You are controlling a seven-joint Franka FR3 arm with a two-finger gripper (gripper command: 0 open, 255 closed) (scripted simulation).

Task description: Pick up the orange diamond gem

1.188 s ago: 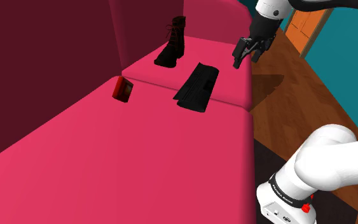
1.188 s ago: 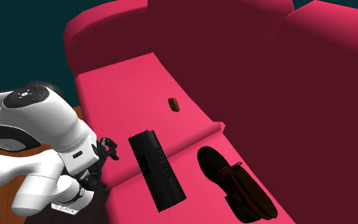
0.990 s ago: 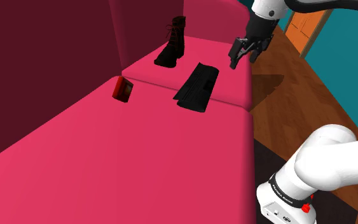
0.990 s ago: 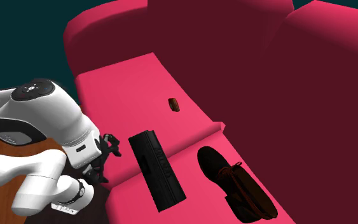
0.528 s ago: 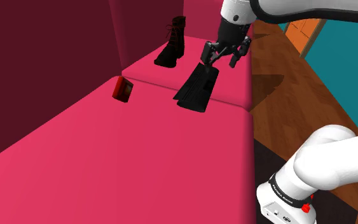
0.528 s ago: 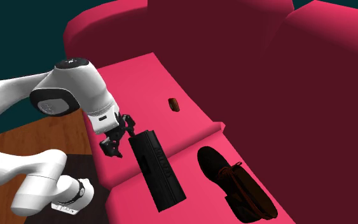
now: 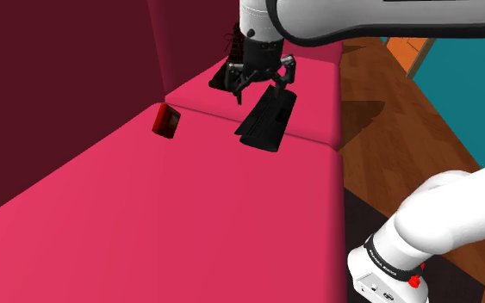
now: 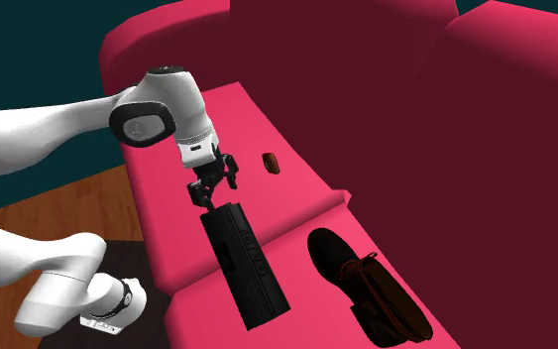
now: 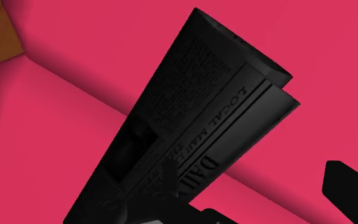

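Now the gripper (image 7: 258,87), spread wide, has moved from the front edge of the sofa (image 7: 189,215) to above the black newspaper (image 9: 196,127), whose print the wrist view reveals; the reddish gem (image 7: 165,120) sits by the backrest.

From my shoulder view I see a large sofa (image 7: 189,215). Its bright pink seat cushions run from the lower left up to the top middle, and a seam (image 7: 208,114) crosses between two of them. The backrest (image 7: 59,86), a darker maroon, fills the upper left. Brown wooden floor (image 7: 387,112) lies at the upper right, with a teal wall (image 7: 481,86) along the right edge and an orange panel (image 7: 413,53) next to it. A dark mat (image 7: 363,215) covers the floor at the lower right. In my second exterior view the sofa's rounded armrest (image 8: 143,45) stands against a dark teal wall (image 8: 29,40) at the upper left.
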